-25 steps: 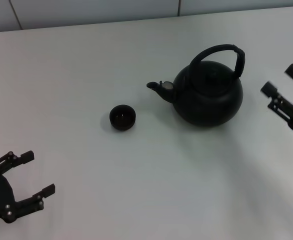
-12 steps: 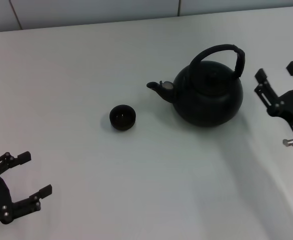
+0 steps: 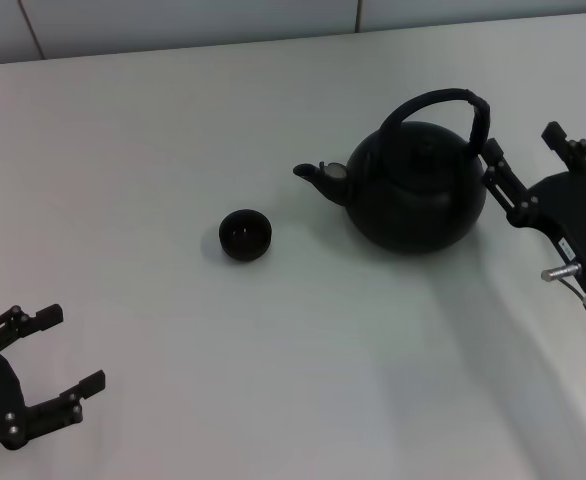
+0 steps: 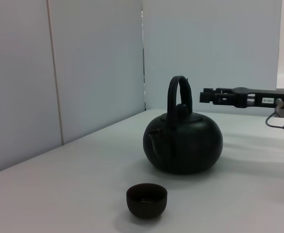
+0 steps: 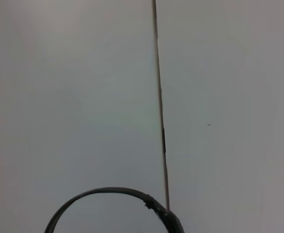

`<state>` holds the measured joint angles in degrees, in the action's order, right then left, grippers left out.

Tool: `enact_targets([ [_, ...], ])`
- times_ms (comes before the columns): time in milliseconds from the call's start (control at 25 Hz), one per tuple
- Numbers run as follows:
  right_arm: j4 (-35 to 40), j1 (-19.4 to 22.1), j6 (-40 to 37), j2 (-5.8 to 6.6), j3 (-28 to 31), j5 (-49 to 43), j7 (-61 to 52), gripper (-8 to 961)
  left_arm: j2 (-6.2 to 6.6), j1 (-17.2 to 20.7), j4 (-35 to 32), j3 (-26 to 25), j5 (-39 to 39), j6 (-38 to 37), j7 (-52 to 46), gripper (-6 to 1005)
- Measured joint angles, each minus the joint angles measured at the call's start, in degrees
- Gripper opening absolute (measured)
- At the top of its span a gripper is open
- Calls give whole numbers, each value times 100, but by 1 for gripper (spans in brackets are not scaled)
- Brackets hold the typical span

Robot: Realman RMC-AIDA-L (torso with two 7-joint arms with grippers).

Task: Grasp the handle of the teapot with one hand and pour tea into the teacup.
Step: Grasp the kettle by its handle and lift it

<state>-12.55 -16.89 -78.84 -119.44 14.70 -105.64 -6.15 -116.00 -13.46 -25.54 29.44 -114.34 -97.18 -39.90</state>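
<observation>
While teapot [image 3: 415, 190] sits upright, right pincer [image 3: 529, 165] wide beside handle [image 3: 443, 102], left pincer [image 3: 45, 352] wide.

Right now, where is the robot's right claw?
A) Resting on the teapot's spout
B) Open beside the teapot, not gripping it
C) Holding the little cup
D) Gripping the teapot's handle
B: the right gripper hangs open just beside the teapot, level with the handle but not around it.

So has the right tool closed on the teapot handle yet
No, the right tool is open beside the teapot, its fingers apart and not closed on the handle.
</observation>
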Motion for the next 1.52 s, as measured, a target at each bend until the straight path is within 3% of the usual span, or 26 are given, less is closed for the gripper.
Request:
enact_targets([
  [800,246,-528,519,26,51,0,-35,729,-76,34,23,-78,8,-17,8,858],
  [1520,256,-545,634,7,220,5,-36,727,-100,19,23,-170,8,5,1,858],
])
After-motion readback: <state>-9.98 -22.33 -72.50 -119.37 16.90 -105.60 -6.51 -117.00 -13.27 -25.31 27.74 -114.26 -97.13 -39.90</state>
